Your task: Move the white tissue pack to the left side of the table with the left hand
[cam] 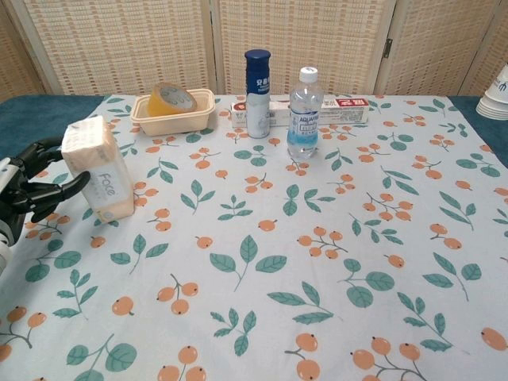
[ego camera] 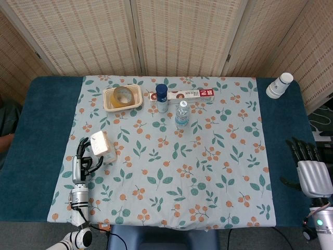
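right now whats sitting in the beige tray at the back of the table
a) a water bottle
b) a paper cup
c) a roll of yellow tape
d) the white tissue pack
c: the tray holds the roll of yellow tape, while the tissue pack stands by the left hand.

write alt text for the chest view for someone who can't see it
The robot's left hand is letting go of a white tissue pack standing at the left of a leaf-print tablecloth. Two bottles and a tray sit at the back.
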